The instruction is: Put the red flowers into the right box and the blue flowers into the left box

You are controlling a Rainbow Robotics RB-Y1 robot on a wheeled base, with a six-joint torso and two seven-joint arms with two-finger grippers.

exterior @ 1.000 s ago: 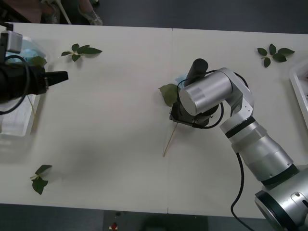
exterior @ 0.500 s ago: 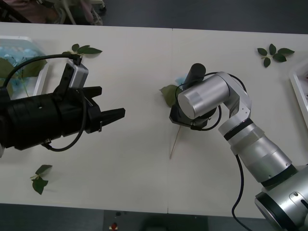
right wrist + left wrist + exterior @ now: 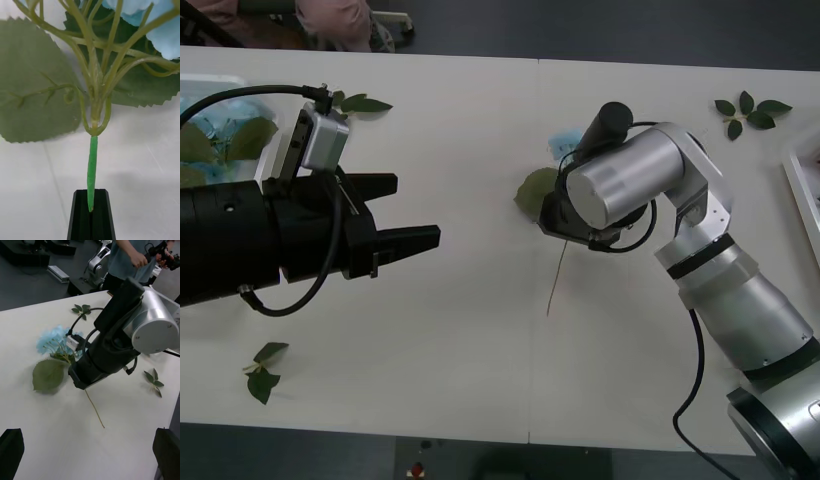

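Blue flower (image 3: pixel 560 142) stem pinched by right end effector (image 3: pixel 77 377); left end effector (image 3: pixel 408 212) gapes empty.

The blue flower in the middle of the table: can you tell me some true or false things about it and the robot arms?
1. The right gripper is shut on the blue flower by its stem. True.
2. The left gripper is holding a red rose. False: it is open, holding nothing.
3. The blue flower is inside the left box. False: it is at mid-table.
4. A loose leaf sprig lies near the table's front edge. True.
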